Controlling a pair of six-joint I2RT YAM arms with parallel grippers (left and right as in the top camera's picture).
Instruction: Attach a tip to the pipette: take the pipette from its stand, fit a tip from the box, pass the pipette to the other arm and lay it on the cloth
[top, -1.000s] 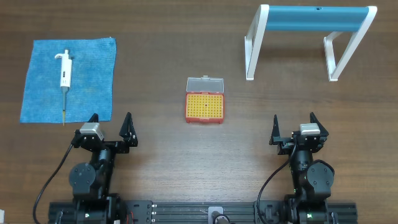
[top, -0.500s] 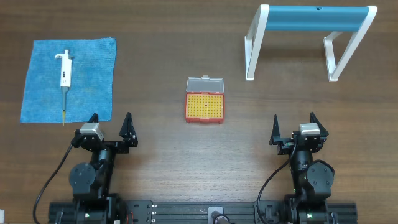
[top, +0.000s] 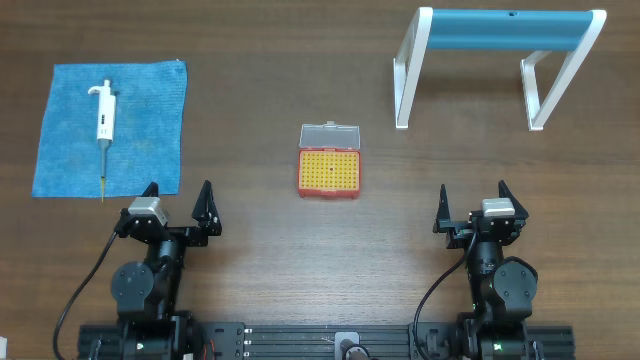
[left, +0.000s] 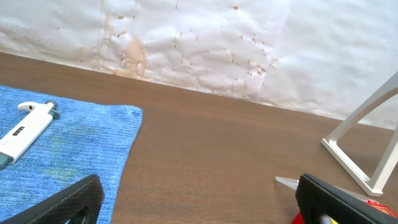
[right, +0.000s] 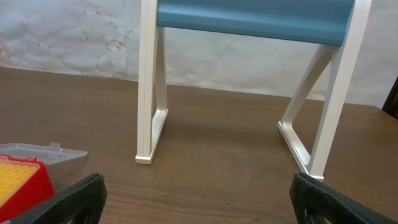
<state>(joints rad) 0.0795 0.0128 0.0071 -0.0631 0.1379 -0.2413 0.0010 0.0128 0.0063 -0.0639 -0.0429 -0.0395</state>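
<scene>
On the left, a blue cloth (top: 110, 130) lies flat on the brown table (top: 260, 250). The white pipette (top: 104, 118) lies on the cloth, and its thin tip points toward 6 o'clock. The left pincer (top: 178, 190) is held well above the table near its arm's base, just off the cloth's near corner. Its two fingers are spread wide with nothing between them. The pipette is at about 11 o'clock from this pincer, and they do not touch. In the middle stands the red tip box (top: 329, 172). Its clear lid (top: 329, 135) is flipped back and rows of yellow tips fill it. The right pincer (top: 472, 190) is spread wide too, and it holds nothing. The box is at about 10 o'clock from it. The white and blue stand (top: 500, 30) is at about 12 o'clock, well apart.
</scene>
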